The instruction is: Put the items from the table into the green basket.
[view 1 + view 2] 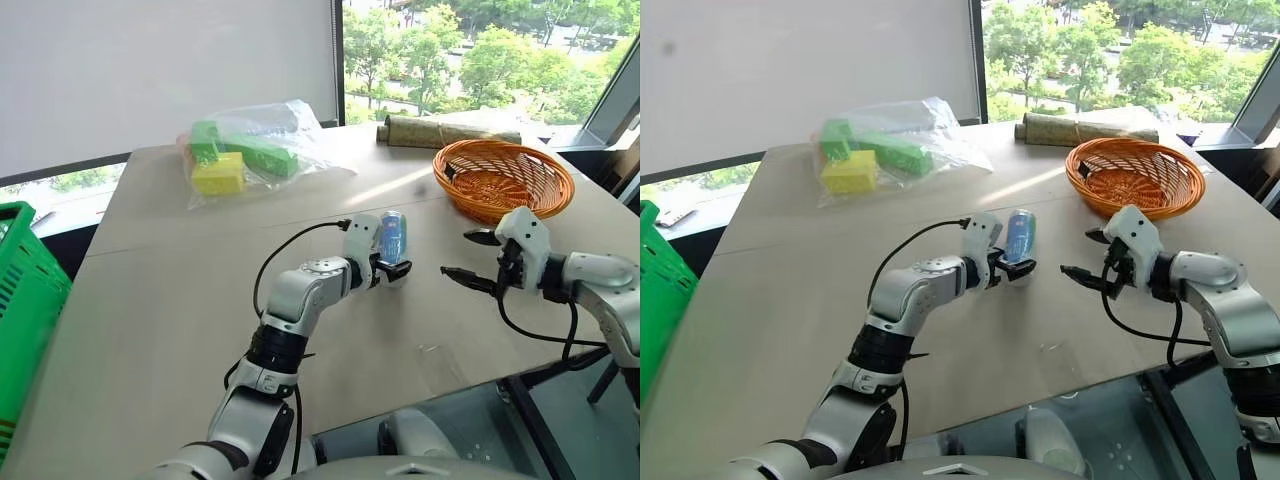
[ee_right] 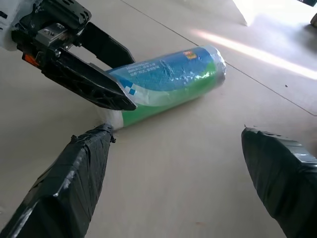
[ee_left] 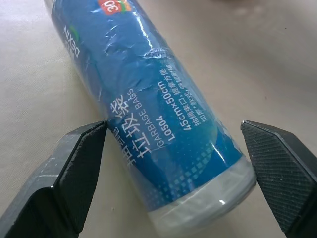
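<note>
- The roll of garbage bags, a blue-and-green cylinder wrapped in clear film, lies on its side on the tan table, near the middle and a little toward the right.
- Its long axis runs from near to far, one end toward the robot and the other toward the far edge; the printed label runs along its length.
- The left gripper is at the roll's near end with its fingers spread wide, one on each side of the cylinder; in the left wrist view one black fingertip sits just beside the wrapper and the other stands off it. The roll lies on the table, not lifted.
- The right gripper hovers to the right of the roll, apart from it, fingers wide and empty, pointing left toward it.
- The green basket stands at the table's left edge, well apart from the roll.
- An orange wicker basket sits at the far right; a clear bag of green and yellow blocks lies at the far middle-left.
</note>
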Controlling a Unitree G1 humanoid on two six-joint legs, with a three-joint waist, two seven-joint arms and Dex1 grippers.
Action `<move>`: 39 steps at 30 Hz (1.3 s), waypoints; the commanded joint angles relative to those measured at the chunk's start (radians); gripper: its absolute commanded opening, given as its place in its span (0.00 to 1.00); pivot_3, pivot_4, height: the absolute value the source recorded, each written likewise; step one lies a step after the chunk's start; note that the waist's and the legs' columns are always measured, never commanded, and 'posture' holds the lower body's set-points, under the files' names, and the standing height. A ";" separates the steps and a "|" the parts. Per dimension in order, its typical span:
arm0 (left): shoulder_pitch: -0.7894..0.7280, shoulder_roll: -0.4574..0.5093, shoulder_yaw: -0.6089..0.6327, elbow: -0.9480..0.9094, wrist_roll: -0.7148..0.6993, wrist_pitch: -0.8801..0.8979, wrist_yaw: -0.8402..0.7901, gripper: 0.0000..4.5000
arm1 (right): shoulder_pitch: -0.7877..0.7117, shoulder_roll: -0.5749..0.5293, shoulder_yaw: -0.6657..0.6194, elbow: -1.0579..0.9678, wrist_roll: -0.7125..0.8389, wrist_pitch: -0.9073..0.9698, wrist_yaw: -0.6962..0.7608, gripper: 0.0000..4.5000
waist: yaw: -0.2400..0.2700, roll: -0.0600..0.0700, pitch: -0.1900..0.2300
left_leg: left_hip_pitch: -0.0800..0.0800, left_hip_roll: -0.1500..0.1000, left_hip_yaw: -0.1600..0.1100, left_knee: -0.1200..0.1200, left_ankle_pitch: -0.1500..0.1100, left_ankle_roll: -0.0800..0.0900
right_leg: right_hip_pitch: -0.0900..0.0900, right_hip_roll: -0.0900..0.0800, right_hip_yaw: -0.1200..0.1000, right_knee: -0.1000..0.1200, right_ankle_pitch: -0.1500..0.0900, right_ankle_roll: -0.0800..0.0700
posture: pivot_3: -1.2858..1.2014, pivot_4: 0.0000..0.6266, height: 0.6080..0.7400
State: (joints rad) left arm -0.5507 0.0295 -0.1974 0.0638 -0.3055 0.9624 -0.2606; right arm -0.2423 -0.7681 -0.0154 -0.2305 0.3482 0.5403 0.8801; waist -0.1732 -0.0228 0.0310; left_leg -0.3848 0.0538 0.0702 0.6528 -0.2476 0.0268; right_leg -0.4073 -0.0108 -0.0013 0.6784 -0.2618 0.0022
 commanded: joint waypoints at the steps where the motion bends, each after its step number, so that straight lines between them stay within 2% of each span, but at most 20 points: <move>1: -0.013 -0.009 -0.033 0.029 0.034 -0.006 0.003 0.99 | -0.007 -0.012 -0.042 -0.028 -0.002 -0.021 -0.013 1.00 | -0.006 0.000 0.000 | 0.001 0.000 0.000 0.000 0.000 0.000 | 0.001 0.000 0.000 0.000 0.000 0.000 | 0.40 0.00 1.00; 11: -0.001 0.003 -0.043 0.045 0.089 -0.038 0.011 0.99 | 0.007 -0.011 -0.047 -0.019 -0.005 -0.022 -0.019 1.00 | -0.053 0.000 0.000 | 0.005 0.000 0.000 -0.002 0.000 0.000 | 0.004 0.001 0.001 0.000 -0.001 0.001 | 0.40 0.00 1.00; 12: -0.002 0.005 -0.039 0.045 0.092 -0.040 0.011 0.87 | 0.007 -0.010 -0.047 -0.018 -0.002 -0.024 -0.015 1.00 | -0.057 0.000 0.000 | 0.005 0.000 0.000 -0.002 0.000 0.000 | 0.004 0.001 0.001 0.000 -0.001 0.001 | 0.40 0.00 1.00; 15: -0.002 0.014 -0.022 0.045 0.102 -0.047 0.016 0.62 | 0.001 -0.001 -0.045 -0.014 0.005 -0.025 -0.013 1.00 | -0.063 0.000 0.000 | 0.005 0.000 0.000 -0.002 0.000 0.000 | 0.004 0.001 0.003 0.000 -0.001 0.001 | 0.41 0.00 1.00; 17: -0.001 0.019 -0.008 0.049 0.107 -0.057 0.025 0.53 | -0.005 0.007 -0.044 -0.014 0.015 -0.023 -0.010 1.00 | -0.063 0.000 0.001 | 0.005 0.000 0.000 -0.002 0.000 0.000 | 0.004 0.001 0.003 0.000 -0.001 0.001 | 0.41 0.00 1.00; 24: -0.005 0.019 0.020 0.053 0.118 -0.107 0.041 0.51 | -0.010 0.029 -0.064 -0.041 0.084 0.000 0.000 1.00 | -0.061 0.000 0.001 | 0.005 0.000 0.000 -0.002 0.000 0.000 | 0.004 0.001 0.003 0.000 -0.001 0.001 | 0.41 0.00 1.00; 27: -0.018 0.029 0.044 0.041 0.144 -0.163 0.065 0.51 | -0.021 0.058 -0.090 -0.095 0.199 0.051 0.022 1.00 | -0.061 0.000 0.002 | 0.005 0.000 0.000 -0.002 0.000 0.000 | 0.004 0.001 0.003 0.000 -0.001 0.001 | 0.42 0.00 1.00; 30: -0.052 0.084 0.114 0.009 0.165 -0.191 0.098 0.51 | -0.054 0.086 -0.098 -0.143 0.304 0.112 0.026 1.00 | -0.061 0.000 0.004 | 0.005 0.000 0.000 -0.002 0.000 0.000 | 0.004 0.001 0.003 0.000 -0.001 0.001 | 0.43 0.00 1.00; 33: -0.092 0.180 0.190 -0.022 0.186 -0.198 0.117 0.51 | -0.107 0.113 -0.102 -0.147 0.376 0.143 0.018 1.00 | -0.058 -0.002 0.005 | 0.005 0.001 0.000 -0.002 0.000 0.000 | 0.004 0.002 0.003 0.000 -0.001 0.001 | 0.44 0.00 1.00; 39: -0.118 0.539 0.398 -0.093 0.219 -0.173 0.091 0.51 | -0.283 0.216 -0.078 -0.094 0.497 0.175 0.033 1.00 | -0.046 -0.004 0.009 | 0.003 0.002 -0.002 -0.004 0.000 0.000 | -0.001 0.006 0.008 0.001 0.000 0.001 | 0.48 0.00 1.00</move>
State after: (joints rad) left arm -0.6479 0.5091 0.1308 0.0394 -0.1096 0.8035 -0.1626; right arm -0.4882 -0.5633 -0.0857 -0.3245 0.7991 0.7154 0.8977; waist -0.2189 -0.0267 0.0397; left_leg -0.3826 0.0563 0.0682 0.6481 -0.2478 0.0263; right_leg -0.4101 -0.0044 0.0069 0.6792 -0.2616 0.0022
